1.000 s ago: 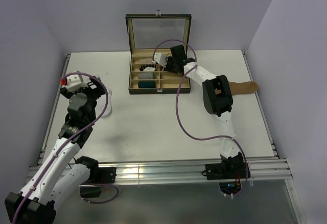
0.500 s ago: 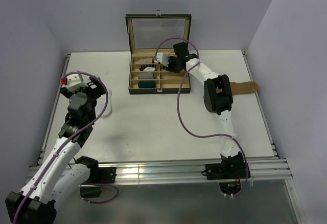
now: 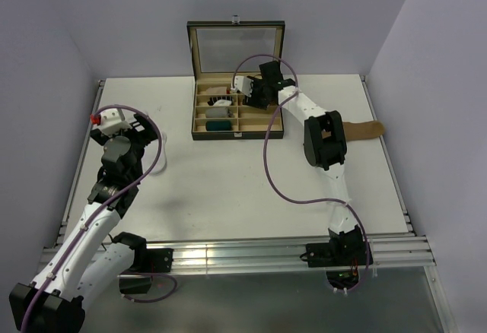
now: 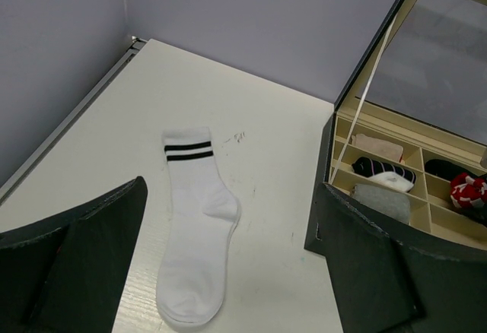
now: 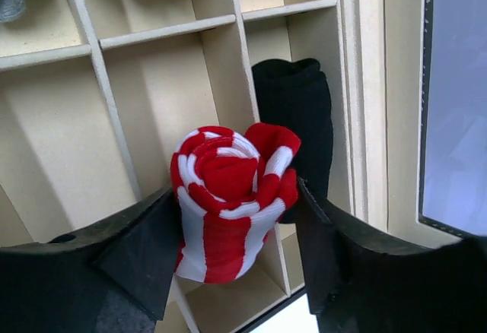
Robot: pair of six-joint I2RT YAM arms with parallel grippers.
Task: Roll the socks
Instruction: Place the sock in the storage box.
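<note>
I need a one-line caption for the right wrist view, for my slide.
Rolled red-and-white striped sock between the black fingers, over a cream divided box, next to a black rolled sock.

Left arm [image 3: 114,167] bent, left fingers [image 4: 91,261] spread wide, empty. Right arm [image 3: 323,141] stretched forward, right fingers [image 5: 125,261] flanking, touching sock roll [image 5: 224,219].

The red-and-white sock [image 5: 228,204] stands rolled in a box [image 3: 236,134] compartment, the white, dark-striped sock [image 4: 196,226] lies flat toward the worktop's [image 3: 228,181] far-left corner, and the tan sock [image 3: 364,130] lies flat by its right edge.
</note>
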